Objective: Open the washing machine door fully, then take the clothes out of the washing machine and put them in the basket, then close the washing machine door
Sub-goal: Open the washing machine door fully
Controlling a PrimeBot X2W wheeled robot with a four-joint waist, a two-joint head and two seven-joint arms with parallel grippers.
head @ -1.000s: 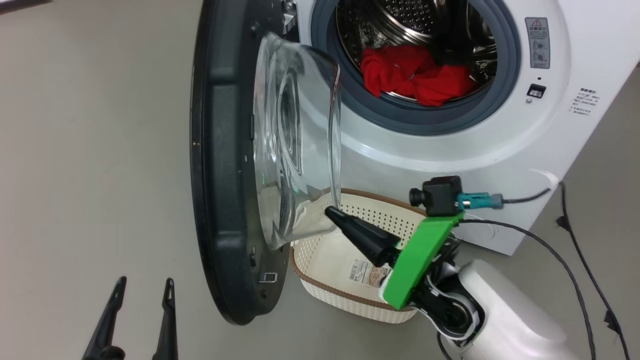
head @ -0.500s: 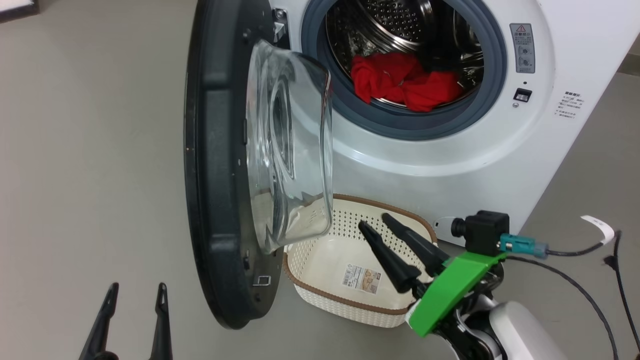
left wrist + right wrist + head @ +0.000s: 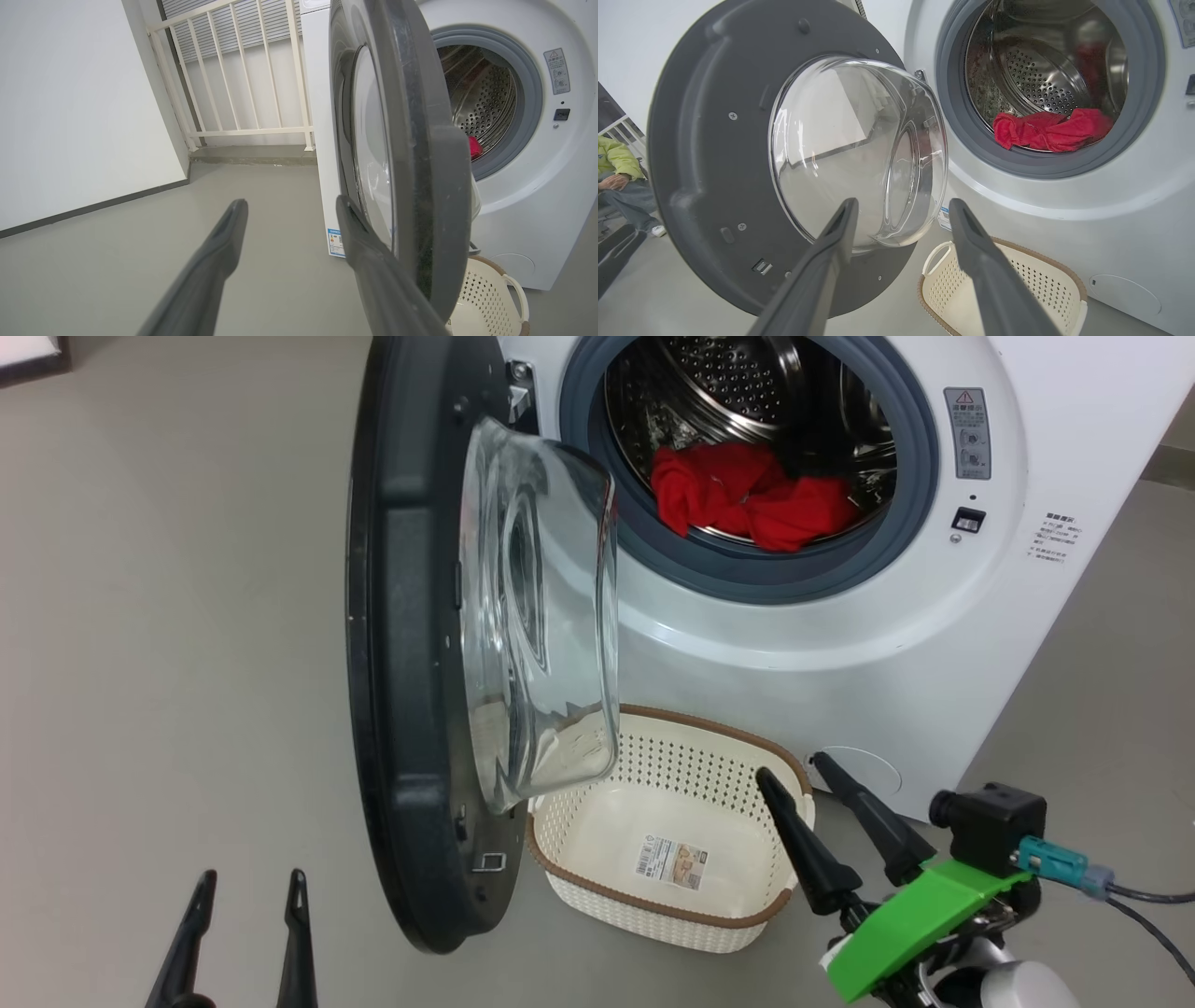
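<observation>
Head view: a round black-rimmed glass door (image 3: 411,644) is swung wide from a white front-loading washing machine (image 3: 840,653), exposing bright red fabric clothes (image 3: 747,504) inside. A cream perforated plastic basket (image 3: 653,912) is set below, probably to receive them. The right claw (image 3: 794,765), spread and empty, is angled upward beside it.

Left wrist view: the left claw (image 3: 289,201) is spread beside the door's edge.

Right wrist view: spread fingers (image 3: 831,242) are aimed between door and basket.

A plain grey floor (image 3: 117,261) spreads under the left gripper (image 3: 292,203). To its left stands a white wall (image 3: 70,93) with a dark skirting (image 3: 93,206); straight ahead, a cream railing (image 3: 243,70) rises on a low step (image 3: 252,154) before pale slats (image 3: 212,30).
</observation>
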